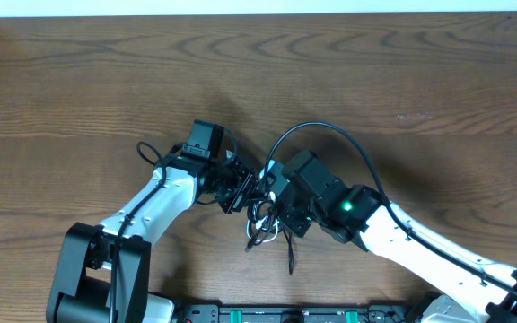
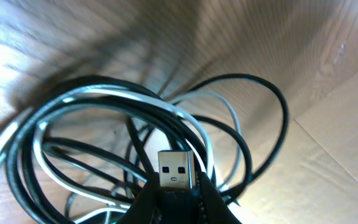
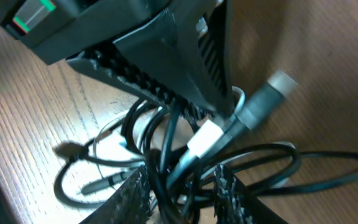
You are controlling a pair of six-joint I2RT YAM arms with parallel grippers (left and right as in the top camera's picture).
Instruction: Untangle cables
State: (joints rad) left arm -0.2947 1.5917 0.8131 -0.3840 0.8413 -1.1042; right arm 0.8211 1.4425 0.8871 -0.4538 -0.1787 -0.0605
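Note:
The cables (image 1: 260,235) lie as a tangle of black and white loops on the wooden table between my two arms. In the left wrist view my left gripper (image 2: 176,182) is shut on a black cable's USB plug (image 2: 174,168), whose metal end sticks out past the fingertips, with the cable loops (image 2: 104,118) hanging beyond. In the right wrist view my right gripper (image 3: 182,190) stands open around several strands of the cables (image 3: 166,168); a gap shows beside them. Overhead, the left gripper (image 1: 243,190) and the right gripper (image 1: 272,208) almost touch.
The right arm's own thick black wire (image 1: 330,131) arches over the table behind the grippers. A small jack plug end (image 3: 98,184) rests on the wood left of the right fingers. The table's near edge with a black rail (image 1: 267,314) lies just below the tangle.

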